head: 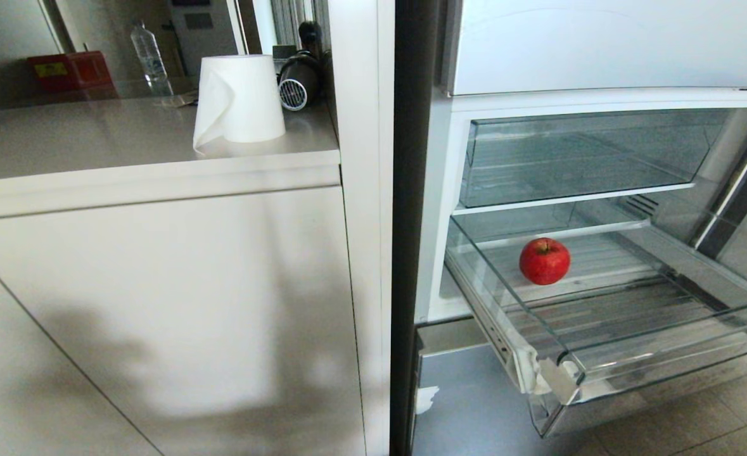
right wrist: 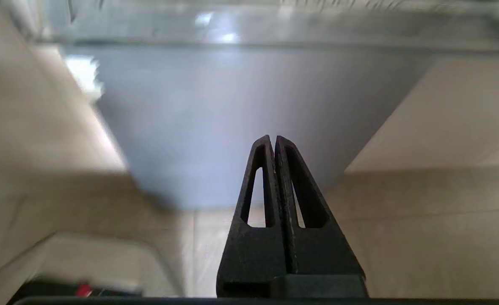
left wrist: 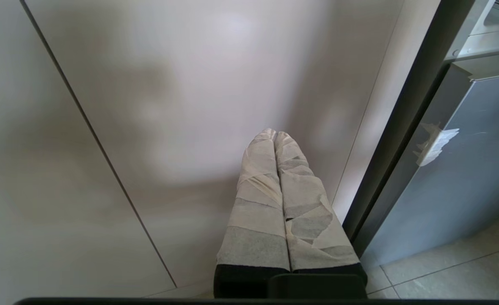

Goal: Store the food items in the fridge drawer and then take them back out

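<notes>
Apple-like and bright red, 1 food item (head: 544,260) is sitting alone on the floor of the fridge drawer (head: 664,329), toward its back left, while the drawer is standing pulled out with white tape scraps on its front corner; I am seeing no second food item anywhere. Neither of my arms is showing in the head view. My left gripper (left wrist: 274,134) is hanging in front of the pale cabinet door (head: 158,304) beside the fridge, its taped fingers pressed together on nothing. My right gripper (right wrist: 273,137) is pointing toward the grey panel (right wrist: 232,127) below the drawer, its black fingers also pressed together and empty. I am judging the fruit firm, smooth and fairly light, likely to roll and to slip from hard fingertips, so I would be opening wide and closing across its widest middle, squeezing gently to avoid bruising.
</notes>
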Tool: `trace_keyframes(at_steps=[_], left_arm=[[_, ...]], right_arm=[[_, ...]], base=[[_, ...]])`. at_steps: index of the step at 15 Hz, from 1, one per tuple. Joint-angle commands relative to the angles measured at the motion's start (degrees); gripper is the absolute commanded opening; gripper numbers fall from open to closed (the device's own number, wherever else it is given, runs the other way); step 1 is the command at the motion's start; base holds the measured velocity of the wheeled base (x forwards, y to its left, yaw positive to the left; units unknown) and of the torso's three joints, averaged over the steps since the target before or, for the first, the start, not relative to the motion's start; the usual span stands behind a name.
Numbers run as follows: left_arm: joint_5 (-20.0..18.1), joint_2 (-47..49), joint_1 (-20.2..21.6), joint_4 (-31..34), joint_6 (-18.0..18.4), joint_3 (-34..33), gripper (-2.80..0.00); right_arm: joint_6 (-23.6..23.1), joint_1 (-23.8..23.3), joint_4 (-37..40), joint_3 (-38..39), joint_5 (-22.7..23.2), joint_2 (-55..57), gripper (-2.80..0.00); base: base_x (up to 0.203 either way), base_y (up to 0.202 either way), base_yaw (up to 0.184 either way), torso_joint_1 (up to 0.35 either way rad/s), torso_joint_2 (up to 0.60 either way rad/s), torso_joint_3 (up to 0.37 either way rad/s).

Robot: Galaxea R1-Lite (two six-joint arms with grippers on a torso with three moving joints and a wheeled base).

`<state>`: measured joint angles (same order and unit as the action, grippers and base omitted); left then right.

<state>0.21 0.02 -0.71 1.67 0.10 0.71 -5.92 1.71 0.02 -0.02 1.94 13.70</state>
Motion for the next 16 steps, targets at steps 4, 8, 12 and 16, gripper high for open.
trace_keyframes(at_steps=[4, 8, 12, 16], left_arm=[[0.06, -0.02, 0.00, 0.00, -0.10, 0.00, -2.80], [0.06, -0.02, 0.00, 0.00, -0.10, 0.00, -2.80], [0.06, -0.02, 0.00, 0.00, -0.10, 0.00, -2.80], [0.06, -0.02, 0.00, 0.00, -0.10, 0.00, -2.80]], right_arm=[[-1.17, -1.57, 0.29, 0.06, 0.74, -14.23, -2.80], [-0.76, -1.45, 0.33, 0.10, -0.27, -13.70, -2.80], [-1.03, -1.45, 0.33, 0.11, -0.19, -13.70, -2.80], [-1.12, -1.45, 0.33, 0.11, -0.11, -13.70, -2.80]], base=[[0.000, 0.000, 0.000, 0.000, 0.00, 0.000], [0.000, 0.000, 0.000, 0.000, 0.00, 0.000], [0.000, 0.000, 0.000, 0.000, 0.00, 0.000], [0.000, 0.005, -0.153, 0.004, 0.00, 0.002]])
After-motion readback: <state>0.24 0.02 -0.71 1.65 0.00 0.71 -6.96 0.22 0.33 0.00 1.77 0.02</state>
